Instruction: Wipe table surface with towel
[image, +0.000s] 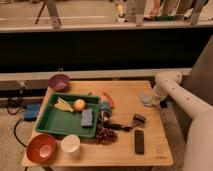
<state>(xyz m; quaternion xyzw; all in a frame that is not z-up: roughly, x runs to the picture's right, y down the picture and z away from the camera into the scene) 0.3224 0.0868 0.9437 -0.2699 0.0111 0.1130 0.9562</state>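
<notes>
A small grey-blue towel lies on the wooden table near its right edge. My gripper is at the end of the white arm that reaches in from the right. It is down at the towel's right side and seems to press on it. The towel's right part is hidden by the gripper.
A green tray holds an orange, a banana and a blue sponge. Also there: a purple bowl, a red bowl, a white cup, grapes, a black remote and a red utensil.
</notes>
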